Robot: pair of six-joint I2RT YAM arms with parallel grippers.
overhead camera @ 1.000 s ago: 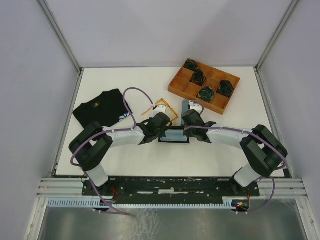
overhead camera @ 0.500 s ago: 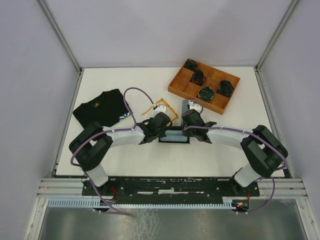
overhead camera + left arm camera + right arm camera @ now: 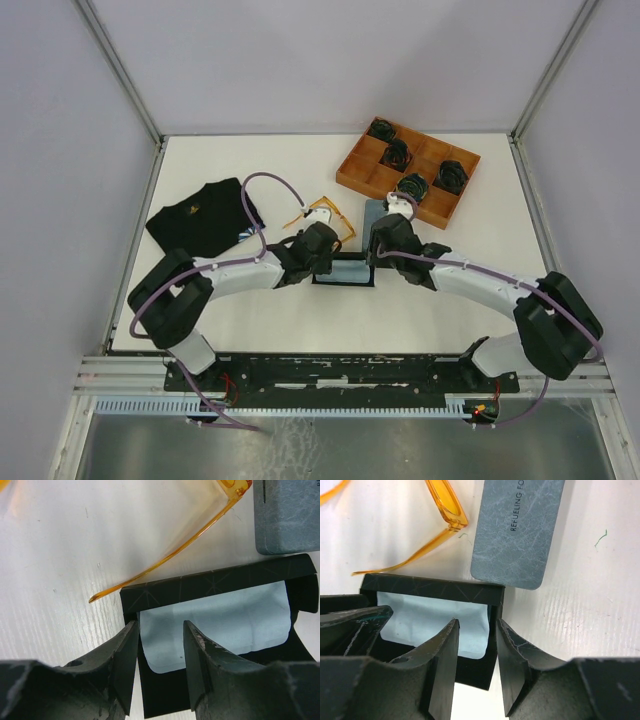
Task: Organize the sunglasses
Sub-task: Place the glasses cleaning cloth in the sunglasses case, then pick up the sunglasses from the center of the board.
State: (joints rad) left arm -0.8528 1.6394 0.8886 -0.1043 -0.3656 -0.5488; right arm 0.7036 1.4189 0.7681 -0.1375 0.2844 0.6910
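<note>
The orange-yellow sunglasses (image 3: 322, 215) lie unfolded on the white table, just behind an open black case (image 3: 342, 282) lined with a light blue cloth (image 3: 215, 620). One orange temple arm (image 3: 175, 550) runs close along the case's far wall, and the orange frame (image 3: 447, 507) also shows in the right wrist view. My left gripper (image 3: 322, 264) (image 3: 160, 640) hovers open over the case's left end. At the right end my right gripper (image 3: 373, 262) (image 3: 476, 635) is open, its jaws either side of the end wall (image 3: 492, 630). Neither holds anything.
A shut grey-blue case (image 3: 378, 212) (image 3: 517, 530) (image 3: 287, 515) lies behind the black case's right end. A wooden compartment tray (image 3: 362, 172) with dark bundles stands at the back right. A folded black shirt (image 3: 200, 215) lies at the left.
Both grippers have opened. The right arm's elbow has swung out to the right and its gripper sits slightly farther back. The left arm has shifted a little left.
</note>
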